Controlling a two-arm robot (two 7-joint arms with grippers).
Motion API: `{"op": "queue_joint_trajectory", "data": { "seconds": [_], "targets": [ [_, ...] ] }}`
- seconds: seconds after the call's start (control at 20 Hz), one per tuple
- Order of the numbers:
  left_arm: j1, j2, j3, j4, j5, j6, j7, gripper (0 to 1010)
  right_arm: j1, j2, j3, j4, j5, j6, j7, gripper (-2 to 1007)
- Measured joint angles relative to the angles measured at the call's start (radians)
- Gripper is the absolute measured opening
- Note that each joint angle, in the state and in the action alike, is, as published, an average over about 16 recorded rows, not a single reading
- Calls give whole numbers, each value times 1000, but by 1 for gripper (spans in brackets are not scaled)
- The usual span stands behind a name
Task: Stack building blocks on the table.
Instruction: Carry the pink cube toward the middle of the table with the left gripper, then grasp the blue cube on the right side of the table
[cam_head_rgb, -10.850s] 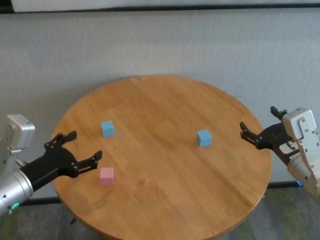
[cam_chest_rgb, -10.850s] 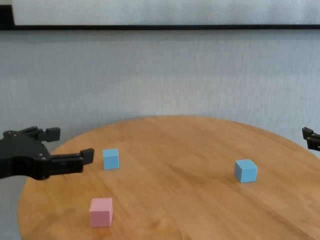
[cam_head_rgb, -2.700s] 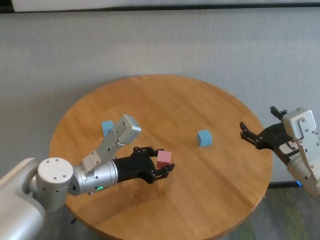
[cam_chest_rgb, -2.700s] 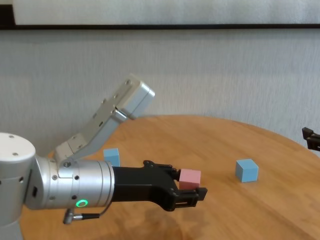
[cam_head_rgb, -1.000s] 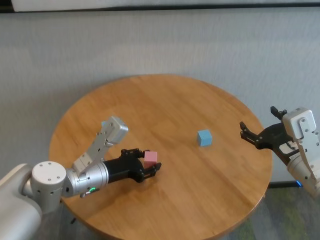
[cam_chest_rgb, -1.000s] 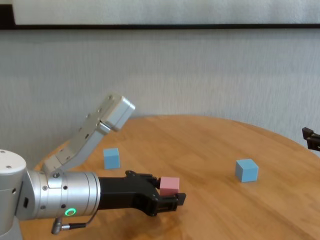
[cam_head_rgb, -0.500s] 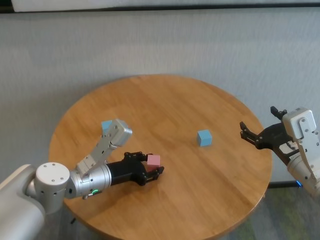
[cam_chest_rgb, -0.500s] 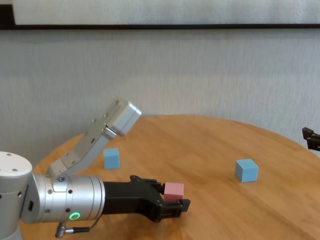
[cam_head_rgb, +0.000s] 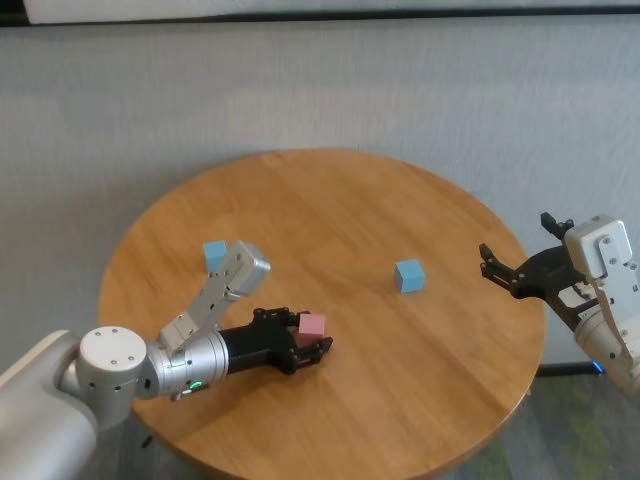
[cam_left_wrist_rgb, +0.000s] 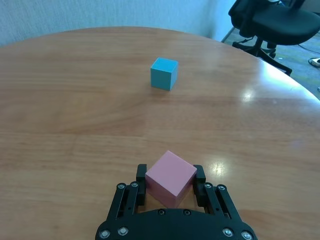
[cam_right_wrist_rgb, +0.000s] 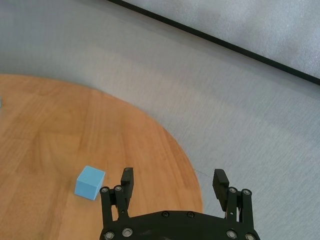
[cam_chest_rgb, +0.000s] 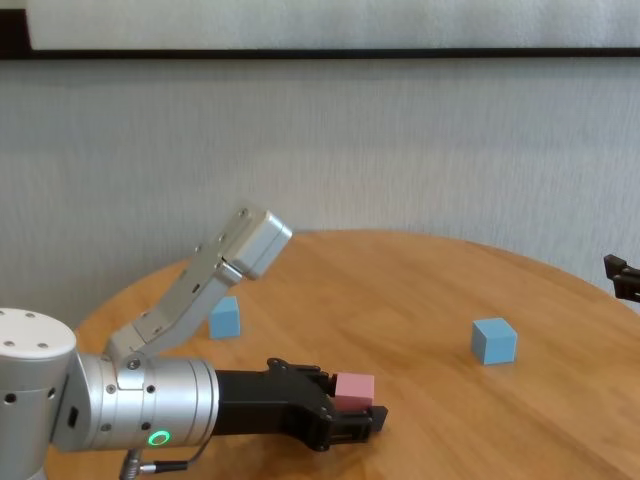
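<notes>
1. Honey-brown round wooden table (cam_head_rgb: 330, 200), carrying three small matte cubes.
2. Pale pink cube (cam_head_rgb: 312, 325) low on the table, left of centre and toward the near edge; seated between the two black fingers of the left gripper (cam_left_wrist_rgb: 170, 183), tilted with one corner forward in the left wrist view (cam_left_wrist_rgb: 170, 177). Fingers close against both sides of the cube, yet whether still clamped or just loosening cannot be told.
3. Left arm stretched low across the near left part of the table, silver forearm with green light in the chest view (cam_chest_rgb: 150, 405).
4. First light blue cube (cam_head_rgb: 214, 255) toward the left rim, behind the left arm, well apart from the pink cube.
5. Second light blue cube (cam_head_rgb: 407, 275) right of centre, standing alone, also seen ahead of the left gripper (cam_left_wrist_rgb: 164, 73).
6. Right gripper (cam_head_rgb: 515, 262) parked beyond the right rim of the table, black fingers (cam_right_wrist_rgb: 126, 192) spread wide, grasping nothing.
</notes>
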Motion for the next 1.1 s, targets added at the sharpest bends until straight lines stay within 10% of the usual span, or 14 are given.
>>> {"op": "queue_joint_trajectory", "data": {
  "seconds": [0.6,1.1],
  "targets": [
    [29,29,-32,-85,-7,4,44,895,0,0,0,0,0,0,0,1000],
    [103,118,-146,-230,-41,28,157,999,0,0,0,0,0,0,0,1000]
  ]
}}
